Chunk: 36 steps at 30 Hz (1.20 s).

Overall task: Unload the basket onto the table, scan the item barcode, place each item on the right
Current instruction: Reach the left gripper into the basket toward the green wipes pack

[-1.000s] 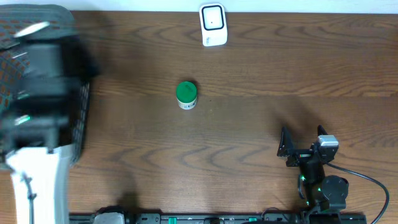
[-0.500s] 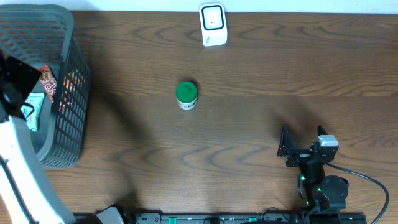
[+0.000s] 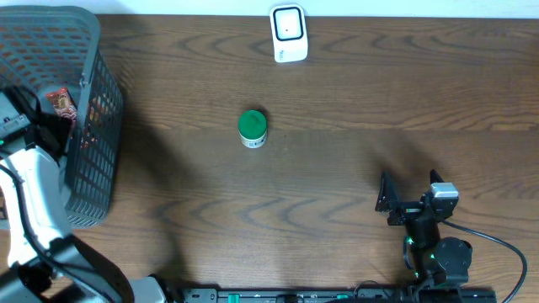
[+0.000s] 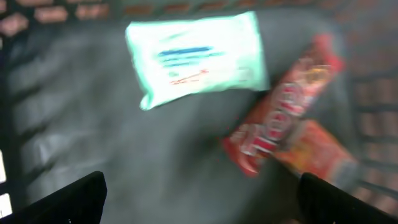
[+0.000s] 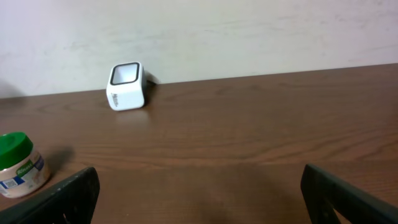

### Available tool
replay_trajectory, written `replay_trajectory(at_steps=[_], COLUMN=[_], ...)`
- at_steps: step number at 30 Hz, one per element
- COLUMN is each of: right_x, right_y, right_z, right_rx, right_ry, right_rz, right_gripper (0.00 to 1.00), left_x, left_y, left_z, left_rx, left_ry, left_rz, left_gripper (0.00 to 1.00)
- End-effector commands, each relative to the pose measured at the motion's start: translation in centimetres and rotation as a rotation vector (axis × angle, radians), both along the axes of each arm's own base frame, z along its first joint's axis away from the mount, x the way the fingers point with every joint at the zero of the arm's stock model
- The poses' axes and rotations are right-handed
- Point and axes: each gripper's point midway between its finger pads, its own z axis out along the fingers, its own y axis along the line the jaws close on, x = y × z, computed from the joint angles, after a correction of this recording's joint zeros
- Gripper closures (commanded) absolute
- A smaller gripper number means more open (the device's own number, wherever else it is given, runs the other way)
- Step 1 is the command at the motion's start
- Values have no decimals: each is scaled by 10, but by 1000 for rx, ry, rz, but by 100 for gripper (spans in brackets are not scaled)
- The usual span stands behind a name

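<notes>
My left gripper [image 3: 44,126] hangs open over the left side of the grey mesh basket [image 3: 84,50]. In the left wrist view, blurred, its fingertips [image 4: 68,199] stand wide apart above the basket floor, with nothing between them. A white and green packet [image 4: 199,56] and red snack packets [image 4: 283,112] lie below. A green-lidded jar [image 3: 252,128] stands on the table's middle. The white barcode scanner [image 3: 288,34] sits at the far edge. My right gripper [image 3: 410,185] rests open near the front right, facing the scanner [image 5: 127,85] and the jar [image 5: 18,167].
The basket's tall mesh walls [image 4: 373,106] surround the left gripper. A cable [image 3: 505,248] runs from the right gripper's wrist camera at the front right. A pale wall [image 5: 249,31] backs the table behind the scanner.
The left arm has swung quickly across the basket and now has its gripper over the basket's left side. The right arm, the jar and the scanner have not moved.
</notes>
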Motion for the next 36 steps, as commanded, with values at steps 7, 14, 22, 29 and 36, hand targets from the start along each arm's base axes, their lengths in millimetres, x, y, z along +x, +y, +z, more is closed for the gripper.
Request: replay_trajectory(at_steps=[7,14,22,29,36], right_x=[0,0,0,0,0], right_y=[2,2,2,2,2], right_z=[-1,-1,-1,-1,-1], right_rx=[-10,-10,-10,-10,-10], right_ry=[3,3,3,3,3], right_rz=[10,10,10,10,10], right_gripper=[1,1,1,1,1], left_x=[-21,-16,-17,-19,-9], left_y=[21,25,36,50,58], left_z=[-59,-78,-79,-81,-97], left_rx=[-85,-97,-92,-80,-70], left_ry=[93,112,76,56,44], left_rz=[145,147,200,230,226], left_gripper=[2,2,2,2,2])
